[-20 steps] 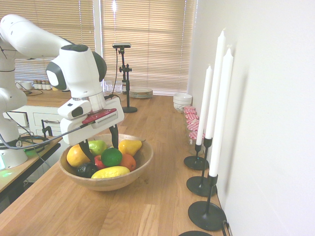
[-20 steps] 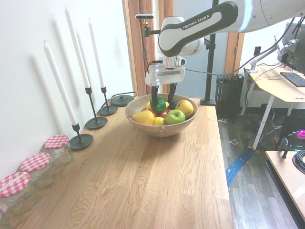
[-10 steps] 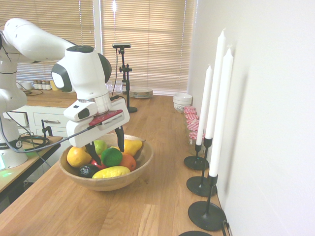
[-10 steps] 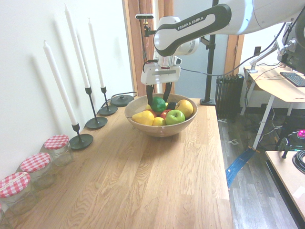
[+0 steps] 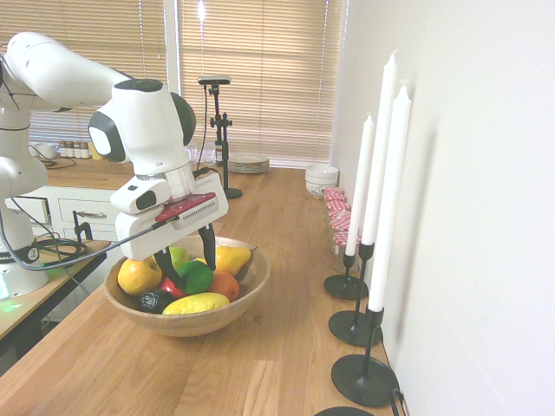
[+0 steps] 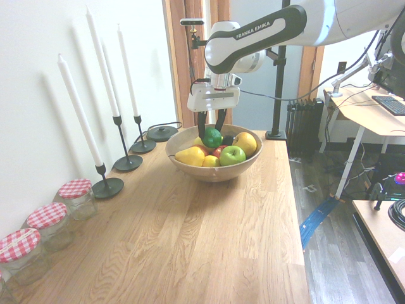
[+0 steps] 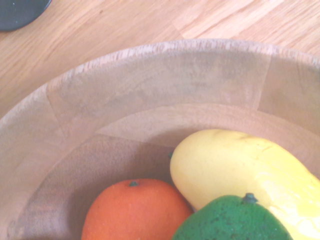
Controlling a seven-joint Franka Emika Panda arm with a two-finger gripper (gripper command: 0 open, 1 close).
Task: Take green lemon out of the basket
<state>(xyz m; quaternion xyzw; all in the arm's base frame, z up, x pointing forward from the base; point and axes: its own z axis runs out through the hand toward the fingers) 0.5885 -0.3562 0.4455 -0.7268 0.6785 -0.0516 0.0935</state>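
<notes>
**Entry: claw closing about the green lemon, fruit not yet lifted**

Change noted: a second earlier your claw (image 5: 188, 267) stood wide, one finger on either side of the green lemon (image 5: 196, 276). At this moment the fingers had drawn in and sat against the fruit's flanks. Whether they gripped it firmly, you could not tell from either side view. The narrowing suggests the grasp was being made; the lift out was yet to come.

Item, green lemon: between the claw's fingers, resting on the other fruit at the middle of the basket (image 5: 247, 290). In the wrist view its dimpled top (image 7: 232, 222) lay directly under the claw.

Item, neighbours: an orange (image 5: 226, 284) and a yellow pear-like fruit (image 5: 231, 258) just beside the claw on the candle side; a pale green apple (image 5: 176, 256) just behind it; a yellow lemon (image 5: 194, 303) below and in front.

Item, arm: reached in over the basket rim, wrist steep, claw pointing almost straight down, slightly tilted. Position hardly altered across the second.

Item, bench (image 5: 260, 373): the basket stood on it, candlesticks (image 5: 356, 286) well apart from the claw.
</notes>
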